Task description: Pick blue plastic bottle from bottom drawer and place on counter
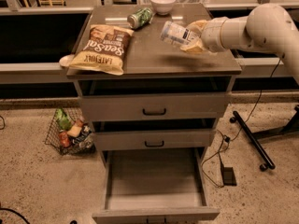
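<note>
While the bottom drawer stands pulled out, its flat grey floor showing, the gripper reaches in from the right over the right half of the counter, clamped on the blue plastic bottle, which hangs tilted nearly on its side just above the top, a shadow beneath it. Also on the counter are a Sea Salt chip bag at the left, a green can on its side and a white bowl at the back; a wire basket sits on the floor to the left.
</note>
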Available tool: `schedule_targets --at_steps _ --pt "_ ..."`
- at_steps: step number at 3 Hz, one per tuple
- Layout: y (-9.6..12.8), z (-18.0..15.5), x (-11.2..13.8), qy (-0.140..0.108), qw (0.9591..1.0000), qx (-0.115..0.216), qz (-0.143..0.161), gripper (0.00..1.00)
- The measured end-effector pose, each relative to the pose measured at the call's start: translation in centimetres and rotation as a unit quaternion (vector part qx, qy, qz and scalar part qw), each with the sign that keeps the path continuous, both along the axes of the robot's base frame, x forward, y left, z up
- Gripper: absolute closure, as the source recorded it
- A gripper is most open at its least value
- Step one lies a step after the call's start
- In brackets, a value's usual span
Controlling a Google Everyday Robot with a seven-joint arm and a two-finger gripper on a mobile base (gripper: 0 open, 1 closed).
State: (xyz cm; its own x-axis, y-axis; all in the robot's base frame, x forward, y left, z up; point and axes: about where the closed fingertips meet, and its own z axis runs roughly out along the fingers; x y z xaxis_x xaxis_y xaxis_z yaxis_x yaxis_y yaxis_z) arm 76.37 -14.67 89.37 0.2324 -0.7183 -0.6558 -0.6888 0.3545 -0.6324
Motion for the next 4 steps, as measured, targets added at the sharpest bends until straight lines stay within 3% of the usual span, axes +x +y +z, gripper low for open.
schedule_targets --at_steps 2,3,4 --pt "-0.8 -1.1 1.2 0.014 0.9996 0.017 -0.017 1.0" --pt "-1.3 -1.6 1.9 0.013 0.9996 0.017 -0.02 0.82" --pt "-1.7 -2.4 2.4 0.014 0.9995 0.02 -0.021 0.59"
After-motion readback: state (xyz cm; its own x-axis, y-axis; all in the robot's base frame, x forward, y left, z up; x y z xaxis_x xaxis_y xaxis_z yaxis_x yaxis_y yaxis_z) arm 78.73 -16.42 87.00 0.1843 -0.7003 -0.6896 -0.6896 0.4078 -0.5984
